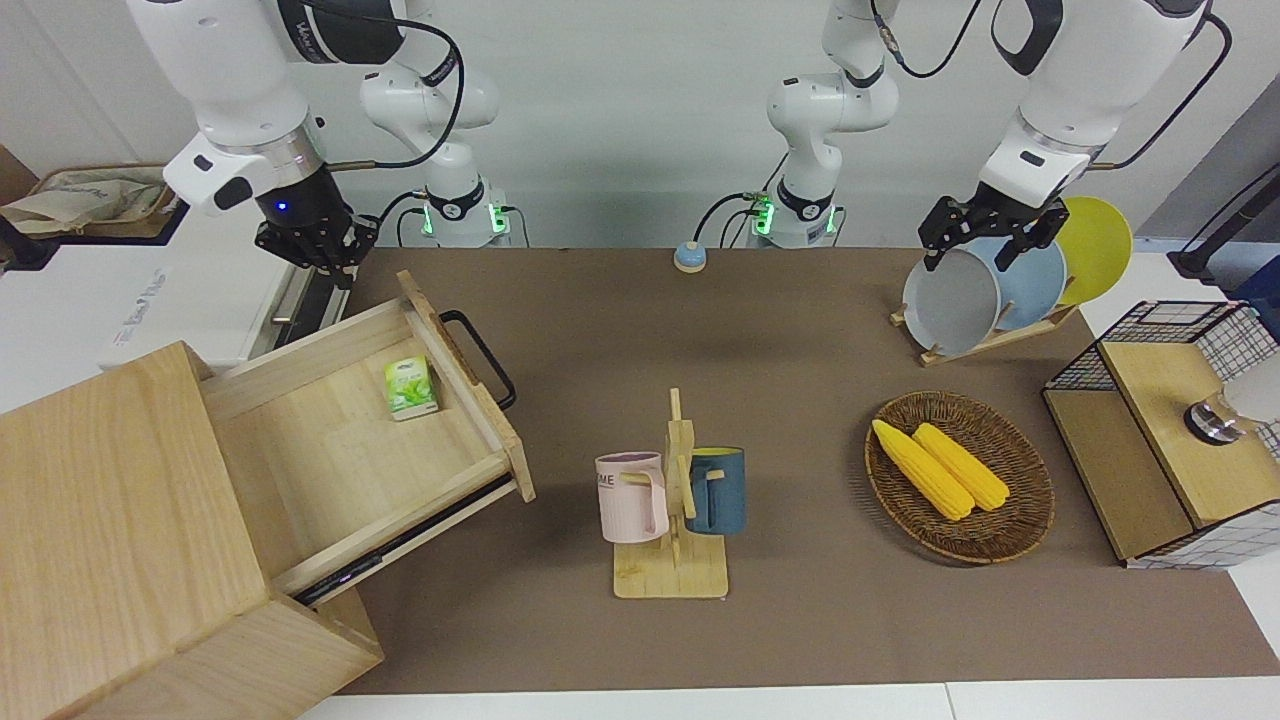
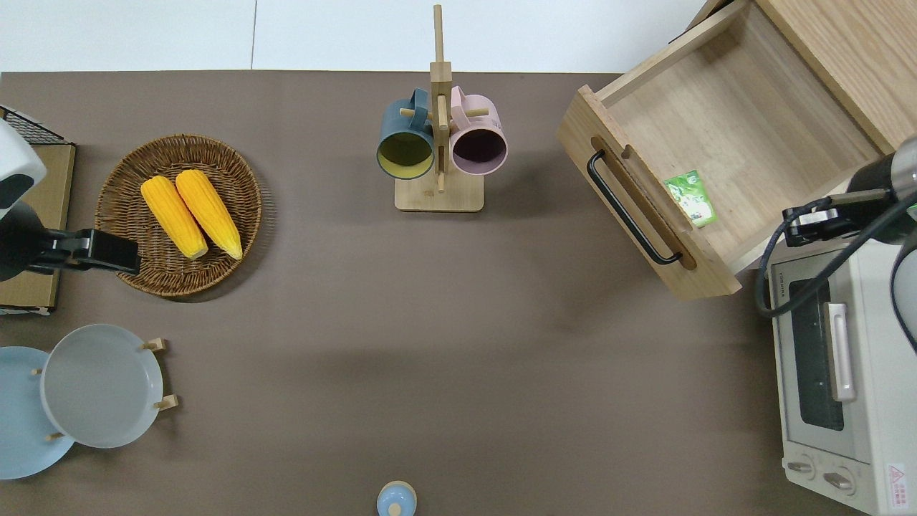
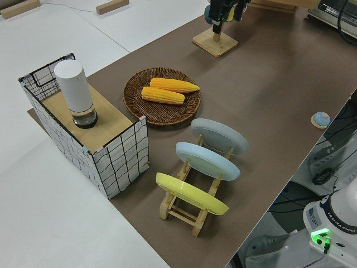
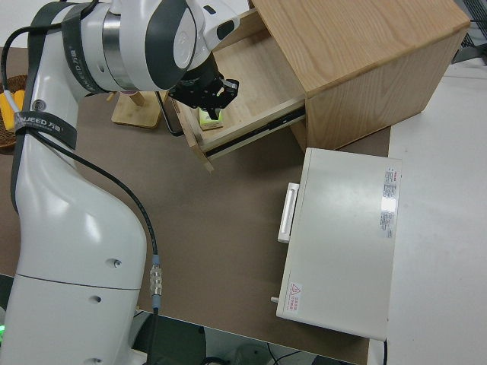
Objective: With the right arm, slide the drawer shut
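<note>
Hanging above the corner where the white toaster oven (image 2: pixel 834 358) meets the open drawer, the right arm's black two-finger gripper (image 1: pixel 318 247) has its fingers drawn together with nothing between them. The wide shallow pale-wood drawer (image 2: pixel 706 154) stands pulled well out of the large pale-wood cabinet (image 1: pixel 120 530) at the right arm's end of the table, a small green packet (image 2: pixel 690 198) lying inside against the front panel. Its black metal loop handle (image 2: pixel 630 208) runs slantwise on the panel that faces the table's middle. The gripper sits on the cabinet side of that panel, so a closing push probably means first swinging round to the handle face. The left arm is parked.
</note>
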### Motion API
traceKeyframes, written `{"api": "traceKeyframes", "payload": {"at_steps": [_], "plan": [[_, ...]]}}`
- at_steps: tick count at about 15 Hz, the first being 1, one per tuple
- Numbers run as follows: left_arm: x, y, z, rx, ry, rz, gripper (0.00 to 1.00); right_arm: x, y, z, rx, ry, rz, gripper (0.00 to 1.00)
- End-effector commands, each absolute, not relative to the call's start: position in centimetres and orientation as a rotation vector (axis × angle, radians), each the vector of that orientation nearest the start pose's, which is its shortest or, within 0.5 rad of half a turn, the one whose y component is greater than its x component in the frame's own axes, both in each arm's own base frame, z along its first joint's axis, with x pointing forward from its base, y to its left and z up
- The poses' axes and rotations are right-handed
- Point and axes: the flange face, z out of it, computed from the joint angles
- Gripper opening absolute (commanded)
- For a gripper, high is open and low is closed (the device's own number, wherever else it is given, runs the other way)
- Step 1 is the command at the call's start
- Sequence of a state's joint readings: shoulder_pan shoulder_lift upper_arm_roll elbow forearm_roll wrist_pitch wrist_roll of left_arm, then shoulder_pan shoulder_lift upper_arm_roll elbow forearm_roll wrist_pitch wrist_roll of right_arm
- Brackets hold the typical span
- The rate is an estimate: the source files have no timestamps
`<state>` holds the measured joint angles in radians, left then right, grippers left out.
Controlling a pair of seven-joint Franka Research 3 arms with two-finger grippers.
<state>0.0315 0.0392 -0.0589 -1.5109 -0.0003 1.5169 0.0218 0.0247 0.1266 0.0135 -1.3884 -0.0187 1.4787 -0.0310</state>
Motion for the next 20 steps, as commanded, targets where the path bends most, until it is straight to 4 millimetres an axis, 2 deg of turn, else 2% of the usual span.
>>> {"api": "traceKeyframes", "payload": {"at_steps": [1, 4, 6, 12, 17, 20], "plan": [[56.3, -1.3, 63.0, -3.126, 0.092, 0.06, 0.99, 57.8, 3.5, 63.9, -3.163, -0.168, 0.058, 0.0], [56.3, -1.3, 62.9, -3.126, 0.092, 0.062, 0.99, 57.2, 5.1, 65.2, -3.165, -0.149, 0.064, 0.0], [56.3, -1.3, 62.9, -3.126, 0.092, 0.062, 0.99, 56.8, 7.2, 65.4, -3.166, -0.152, 0.062, 0.0], [56.3, -1.3, 63.0, -3.126, 0.092, 0.06, 0.99, 55.2, 14.6, 65.6, -3.179, 0.063, 0.056, 0.0], [56.3, -1.3, 62.9, -3.126, 0.092, 0.062, 0.99, 53.7, 19.5, 65.6, -3.172, 0.245, 0.043, 0.0], [56.3, -1.3, 62.9, -3.126, 0.092, 0.062, 0.99, 52.9, 23.0, 65.0, -3.165, 0.358, 0.032, 0.0]]}}
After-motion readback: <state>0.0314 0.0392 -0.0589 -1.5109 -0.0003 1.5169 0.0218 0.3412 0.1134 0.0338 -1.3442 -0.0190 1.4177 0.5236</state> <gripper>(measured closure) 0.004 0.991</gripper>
